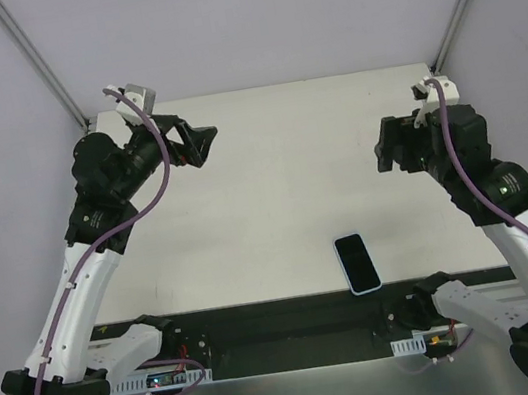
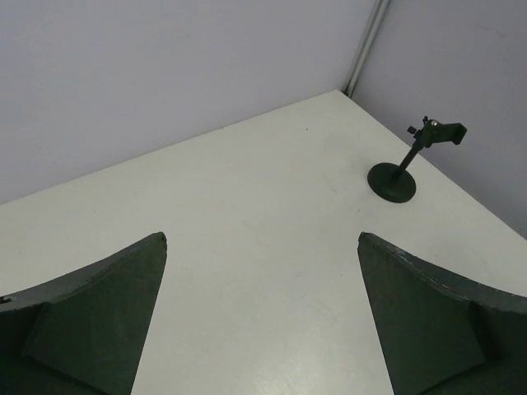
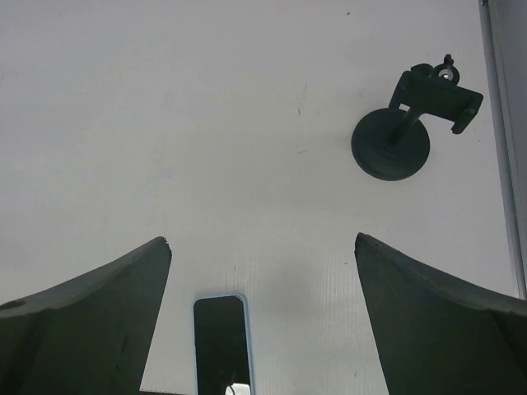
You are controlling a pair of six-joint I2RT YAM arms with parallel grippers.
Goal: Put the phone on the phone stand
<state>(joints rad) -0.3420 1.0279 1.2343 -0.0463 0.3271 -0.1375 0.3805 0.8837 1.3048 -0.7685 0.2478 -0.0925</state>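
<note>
Both arms are up off the worktop [image 1: 282, 184] and nothing is held. The left hand [image 1: 203, 145] hangs at 10 o'clock with its jaws spread wide and bare surface between them. The right hand [image 1: 385, 149] is at 3 o'clock, just as wide and just as empty.

The phone [image 1: 357, 263] lies flat, screen up, at 5 o'clock, close to the near edge. In the right wrist view the phone [image 3: 220, 341] sits low between the fingers. The phone stand [image 3: 395, 140] stands upright at 1 o'clock from it, well apart, close to the right-hand edge. I can't pick the stand out from overhead.

This looks like the reach, and the right hand looks the better placed. My call is to drop straight over the phone and close across its long edges. It's thin and flush to the surface, so the fingertips need to come right down or they'll skate off the case.

As for room, there's open worktop from phone to stand. The near lip is tight behind the phone, so any nudge should go inward toward 12. The stand's cradle is small and its stem thin, so a bump could tip it.
</note>
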